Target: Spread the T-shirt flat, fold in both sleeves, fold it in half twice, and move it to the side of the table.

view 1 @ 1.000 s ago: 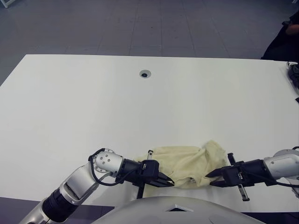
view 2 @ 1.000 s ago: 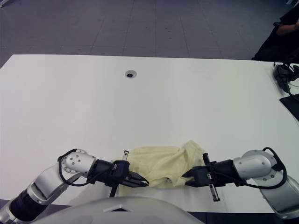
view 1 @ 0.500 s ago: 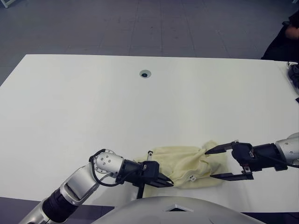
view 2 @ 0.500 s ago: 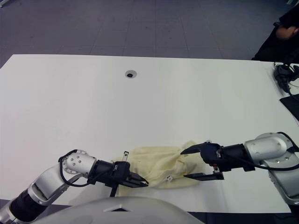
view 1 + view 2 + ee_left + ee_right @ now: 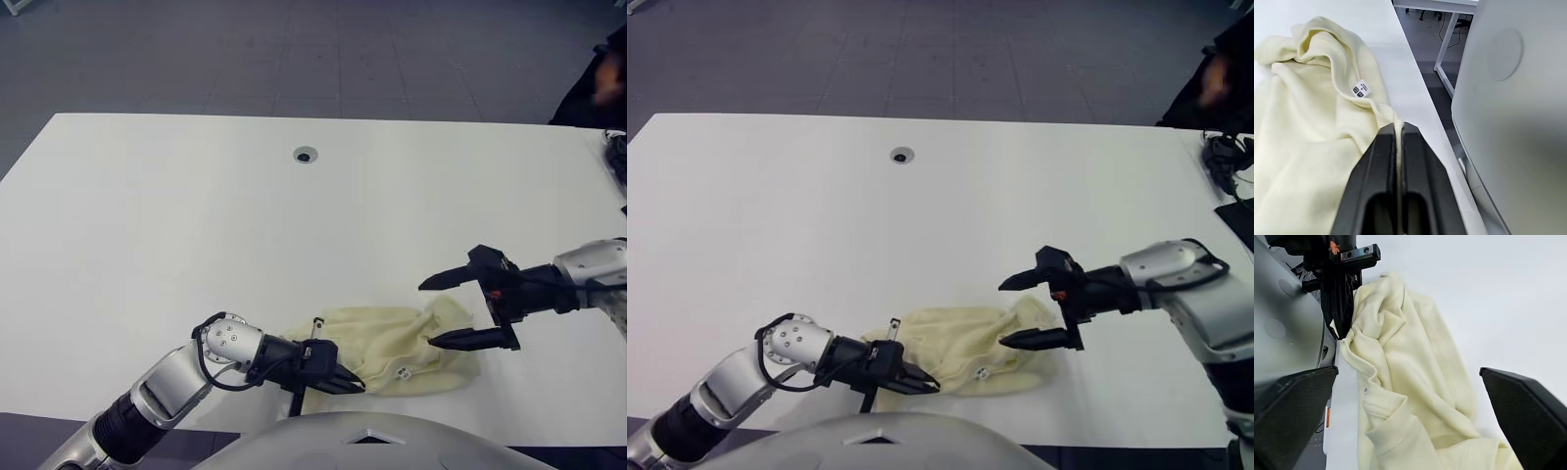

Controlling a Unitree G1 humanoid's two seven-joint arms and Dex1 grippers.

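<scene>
T-shirt (image 5: 387,348): pale yellow, soft knit, bunched in a low crumpled heap, not spread. Folds and ridges run across it, and a thicker rolled lump sits at its right end. Small white tag (image 5: 1362,88) shows on a fold on the near side. It lies on the white counter (image 5: 196,225), close to the near edge, a bit right of centre.

Left jaws: at the shirt's near-left corner, low on the counter, pressed together with a thin edge of the fabric pinched between them. The left wrist view shows the cloth coming out of the slit between the two black fingers (image 5: 1382,161). The rest of the shirt trails away to the right from that grip.

Right jaws: spread wide, nothing held, at the shirt's right end. The upper finger is raised over the counter beyond the shirt. The lower finger (image 5: 468,339) is just over the rolled lump; cannot tell whether it touches.

Other things: round cable hole (image 5: 305,155) in the counter, far side, well apart from the shirt. Black cables (image 5: 1220,157) and a dark flat item (image 5: 1239,220) at the counter's far-right edge, well apart from both jaws.
</scene>
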